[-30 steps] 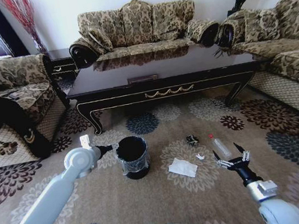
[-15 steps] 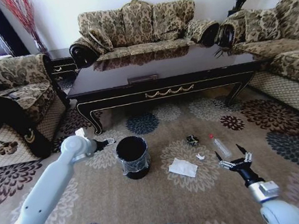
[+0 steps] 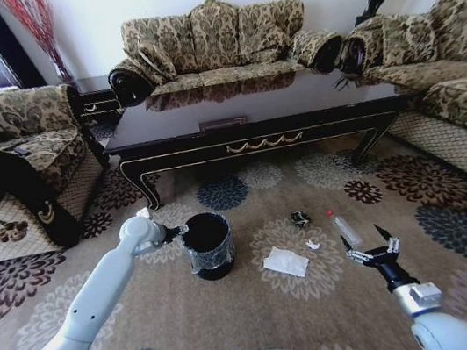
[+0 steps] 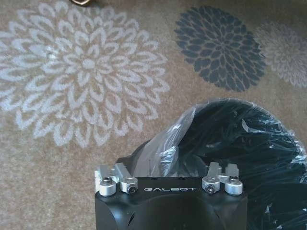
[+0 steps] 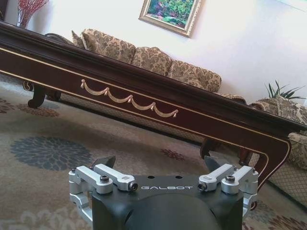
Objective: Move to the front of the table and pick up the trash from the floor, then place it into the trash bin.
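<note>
Robot's parked in front of the table (image 3: 252,123) and we're at the pickup step, I'd say: the trash sits on the floor (image 3: 240,325) right of the trash bin (image 3: 208,245) — white tissue (image 3: 285,262), dark wrapper (image 3: 299,218), red-capped tube (image 3: 343,229) — with the right tool (image 3: 372,252) spread open and empty just beside the tube; next it needs to drop and close on a piece. The left tool (image 3: 176,231) is at the bin's rim, partly open, whether it's moving impossible to tell; its wrist view adds the liner (image 4: 230,143) up close, while the right wrist view sees the table's gold apron trim (image 5: 128,99).
</note>
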Robot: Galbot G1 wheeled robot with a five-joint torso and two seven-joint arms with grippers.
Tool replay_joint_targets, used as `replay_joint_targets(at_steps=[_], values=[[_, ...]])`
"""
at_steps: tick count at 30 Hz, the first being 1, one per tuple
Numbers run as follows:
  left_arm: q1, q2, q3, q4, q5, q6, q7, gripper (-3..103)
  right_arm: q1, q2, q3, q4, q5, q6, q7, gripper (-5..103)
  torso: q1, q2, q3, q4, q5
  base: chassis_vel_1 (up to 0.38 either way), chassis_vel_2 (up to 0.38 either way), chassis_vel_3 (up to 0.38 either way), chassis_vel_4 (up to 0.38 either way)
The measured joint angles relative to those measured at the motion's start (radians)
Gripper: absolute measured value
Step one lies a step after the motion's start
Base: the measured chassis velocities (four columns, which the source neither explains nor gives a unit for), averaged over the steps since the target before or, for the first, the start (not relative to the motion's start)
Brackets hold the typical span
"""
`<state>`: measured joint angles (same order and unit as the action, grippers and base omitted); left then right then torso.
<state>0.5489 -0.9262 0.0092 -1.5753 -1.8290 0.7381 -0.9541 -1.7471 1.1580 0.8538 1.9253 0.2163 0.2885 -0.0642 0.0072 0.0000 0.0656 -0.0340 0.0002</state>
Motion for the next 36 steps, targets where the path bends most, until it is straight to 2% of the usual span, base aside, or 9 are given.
replay_joint_targets(at_steps=[6, 9, 10, 12, 15, 19, 24, 31, 36], values=[[-0.009, -0.044, 0.004, 0.035, 0.016, -0.001, 0.003, 61, 0.000, 0.001, -0.001, -0.004, 0.003, 0.000, 0.000, 100, 0.000, 0.000, 0.000, -0.0003, -0.0001, 0.000, 0.000, 0.000, 0.000], [-0.011, -0.061, 0.007, 0.046, 0.027, -0.002, 0.003, 51, 0.000, 0.002, 0.000, -0.006, 0.003, 0.001, 0.000, 100, 0.000, 0.000, 0.000, 0.0000, 0.0001, 0.000, 0.000, 0.000, 0.000], [-0.011, -0.063, 0.008, 0.046, 0.028, -0.002, 0.003, 40, -0.001, 0.001, 0.002, -0.006, 0.004, 0.002, 0.000, 100, 0.000, 0.000, 0.000, 0.0002, 0.0000, 0.000, 0.000, 0.000, 0.000], [-0.011, -0.063, 0.010, 0.046, 0.029, -0.002, 0.004, 40, -0.001, 0.000, 0.005, -0.007, 0.006, 0.002, 0.000, 100, 0.000, 0.000, 0.000, 0.0002, -0.0001, 0.000, 0.000, 0.000, 0.000], [-0.004, -0.055, 0.011, 0.043, 0.031, -0.002, 0.005, 24, 0.002, -0.003, 0.011, -0.011, 0.014, 0.002, 0.002, 100, 0.000, 0.000, 0.000, -0.0002, 0.0000, 0.000, 0.000, 0.000, 0.000], [0.018, -0.047, 0.004, 0.035, 0.035, -0.002, 0.005, 12, 0.010, -0.011, 0.017, -0.013, 0.025, 0.001, 0.005, 100, 0.000, 0.000, 0.000, -0.0002, -0.0005, 0.000, 0.000, 0.000, 0.000], [0.045, -0.034, -0.009, 0.018, 0.034, -0.002, 0.006, 4, 0.010, -0.014, 0.018, -0.013, 0.023, 0.001, 0.008, 100, 0.000, 0.000, 0.000, -0.0002, -0.0009, 0.000, 0.000, 0.000, 0.000], [0.068, 0.008, -0.040, -0.025, 0.026, -0.003, 0.005, 4, 0.011, -0.012, 0.011, -0.012, -0.005, -0.015, 0.040, 100, 0.000, 0.000, 0.000, 0.0001, -0.0003, 0.000, 0.000, 0.000, 0.000], [0.109, 0.076, -0.068, -0.107, 0.003, -0.003, -0.001, 4, 0.021, -0.044, -0.010, 0.006, -0.027, -0.086, 0.130, 100, 0.000, 0.000, 0.000, -0.0004, -0.0001, 0.000, 0.000, 0.000, 0.000]])
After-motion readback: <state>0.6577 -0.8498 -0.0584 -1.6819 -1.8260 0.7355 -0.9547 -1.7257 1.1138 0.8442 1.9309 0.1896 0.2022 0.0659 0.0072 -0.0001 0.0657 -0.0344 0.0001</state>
